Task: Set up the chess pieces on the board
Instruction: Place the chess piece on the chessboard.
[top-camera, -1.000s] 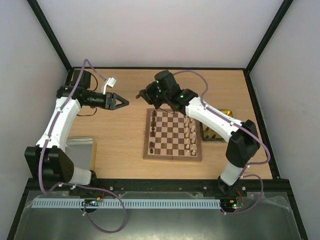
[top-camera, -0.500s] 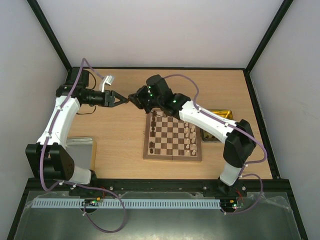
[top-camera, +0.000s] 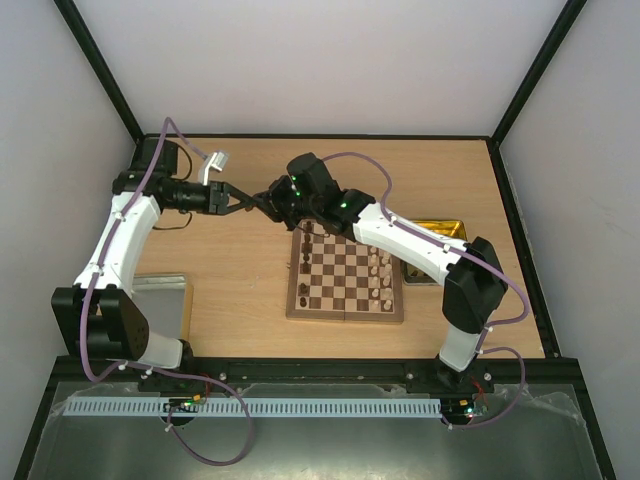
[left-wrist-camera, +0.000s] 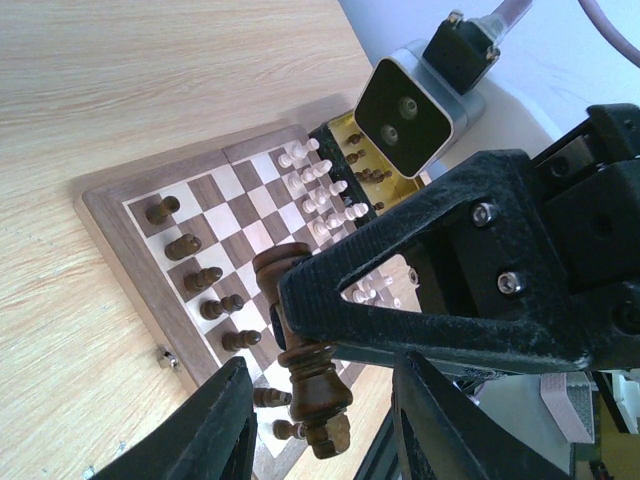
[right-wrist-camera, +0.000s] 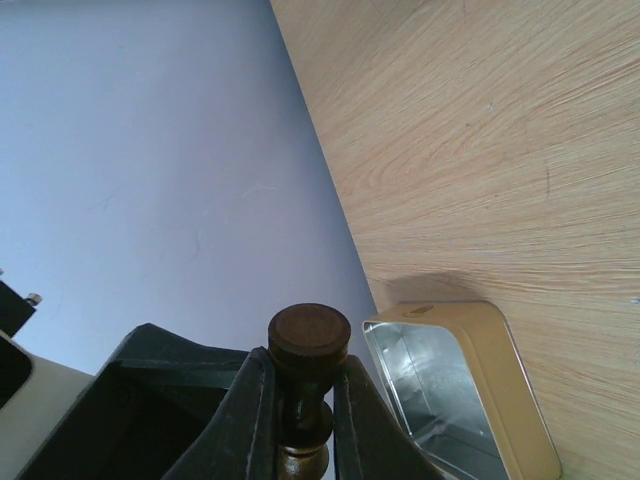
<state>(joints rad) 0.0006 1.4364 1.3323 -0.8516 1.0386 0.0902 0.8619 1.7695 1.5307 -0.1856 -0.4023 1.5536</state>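
Our right fingers (left-wrist-camera: 450, 290) are clenched on a dark chess piece (left-wrist-camera: 305, 370), holding it in the air above the bench (top-camera: 240, 260), just off the far left corner of the board (top-camera: 345, 312). Our left fingers (left-wrist-camera: 225, 430) stand released, one on either side of that piece, not touching it. On the board, dark pieces (top-camera: 304, 292) line the left edge and pale pieces (top-camera: 380, 268) the right

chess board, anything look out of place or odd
One dark piece is up off the bench: the right claw grips it in the air past the board's far left corner, between the left claw's open fingers. Nothing looks spilled.
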